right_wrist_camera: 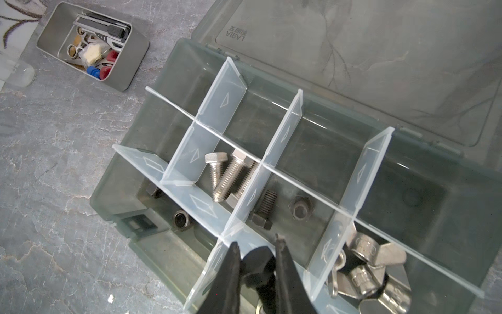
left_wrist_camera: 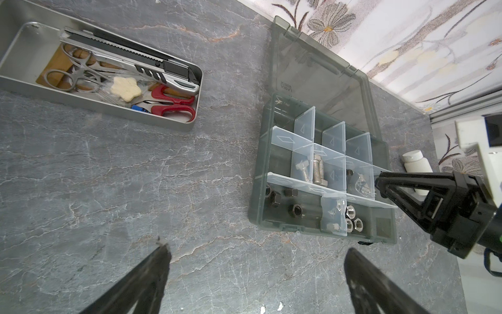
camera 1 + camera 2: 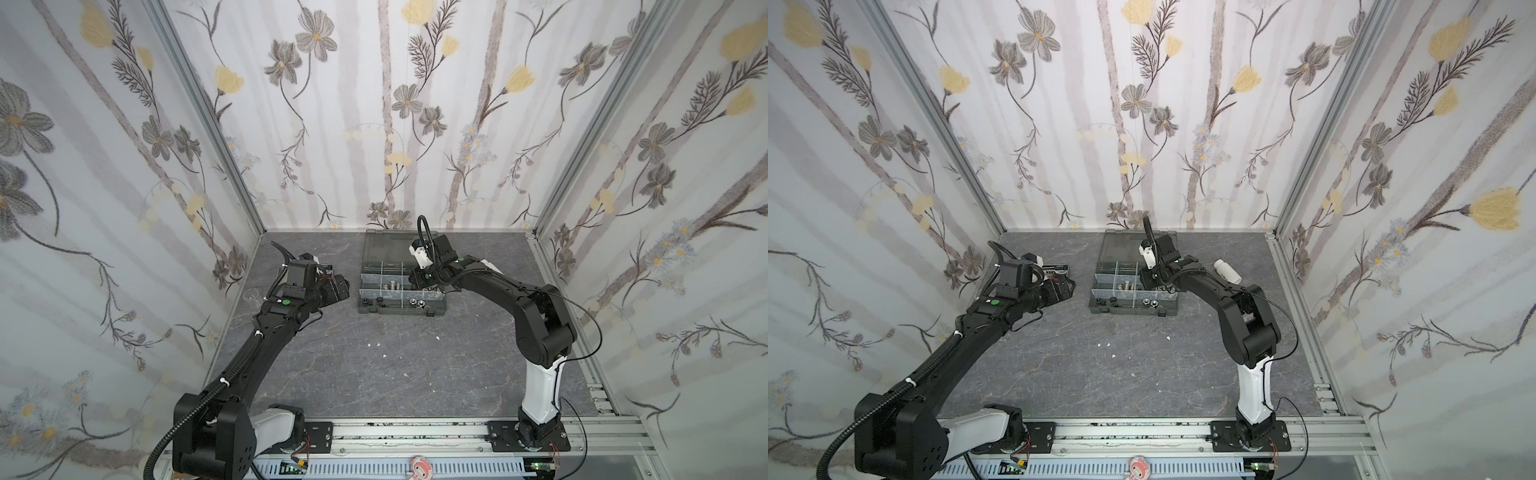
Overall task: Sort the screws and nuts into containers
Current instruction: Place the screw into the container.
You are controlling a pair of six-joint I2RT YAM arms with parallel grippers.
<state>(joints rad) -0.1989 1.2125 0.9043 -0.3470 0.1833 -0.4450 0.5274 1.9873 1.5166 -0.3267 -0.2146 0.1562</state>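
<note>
Right now a black screw [image 1: 258, 267] sits pinched between the fingers of the right tool [image 1: 257, 243], low in the centre of the right wrist view, just over the box's dividers. Directly above it in that frame, another black screw [image 1: 265, 208] lies beside a black nut [image 1: 300, 210] in one compartment. Up and to the left, the next compartment holds silver hex screws [image 1: 228, 176]. To the lower right, another holds silver wing nuts [image 1: 366, 261]. In the left wrist view, more black nuts [image 2: 296, 210] and silver nuts [image 2: 353, 221] lie in the box's lowest row, split by a divider.

The box [image 3: 362, 308] stands in the middle of both top views, toward the back of the table [image 3: 374, 374], its lid [image 1: 353, 54] swung fully open. The left tool [image 3: 343, 286] hangs left of the box, apart from it, its fingers [image 2: 160, 271] spread wide and empty.

A steel tray [image 2: 187, 126] with a knife, scissors and forceps fills the upper left of the left wrist view. A white bottle [image 2: 417, 163] lies right of the box.
</note>
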